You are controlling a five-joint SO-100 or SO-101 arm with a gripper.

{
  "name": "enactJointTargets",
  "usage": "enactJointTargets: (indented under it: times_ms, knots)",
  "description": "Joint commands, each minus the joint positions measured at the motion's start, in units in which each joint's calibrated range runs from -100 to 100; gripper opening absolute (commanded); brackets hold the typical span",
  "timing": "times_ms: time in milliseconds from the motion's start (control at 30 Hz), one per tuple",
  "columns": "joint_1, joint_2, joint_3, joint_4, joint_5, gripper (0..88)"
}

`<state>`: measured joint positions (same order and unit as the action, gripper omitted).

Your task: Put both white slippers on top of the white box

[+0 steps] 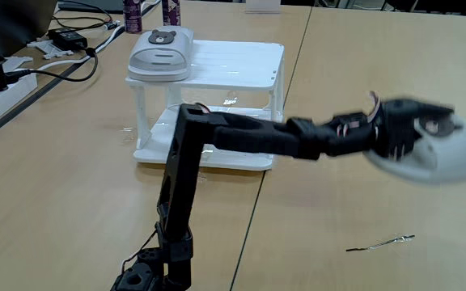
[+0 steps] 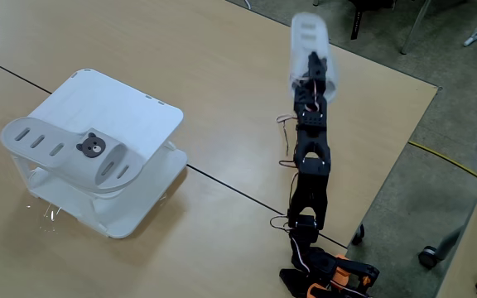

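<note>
- On the slatted top of the white box [image 1: 241,61], one white slipper [image 1: 161,53] already lies at one end, bear face up; the rest of the top beside it is bare.
- Well away from the white box, out over the table [image 1: 71,194], the second slipper [image 2: 308,37] hangs raised and blurred at the end of the outstretched arm [image 1: 241,136].
- The gripper [image 1: 411,137] appears clamped around that second slipper; its exact opening is lost in blur.
- Risk, as I judge it: with the arm stretched so far from the box, the hanging slipper could work loose in the clamp and drop onto the table.
- Another risk: it could land on the resting slipper or knock it off the box.
</note>
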<state>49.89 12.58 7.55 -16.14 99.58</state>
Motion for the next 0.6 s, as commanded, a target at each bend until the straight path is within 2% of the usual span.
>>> enactJointTargets:
  times_ms: [0, 133, 433, 567]
  knots:
    - [-0.05, -18.17, -9.40, 6.99, 0.42, 0.8]
    - [-3.18, -26.67, -9.31, 13.89, 0.42, 0.8]
    - [-31.47, -30.12, -8.86, 15.02, 0.42, 0.8]
    - [-39.85, -29.78, -7.23, 15.02, 0.42, 0.8]
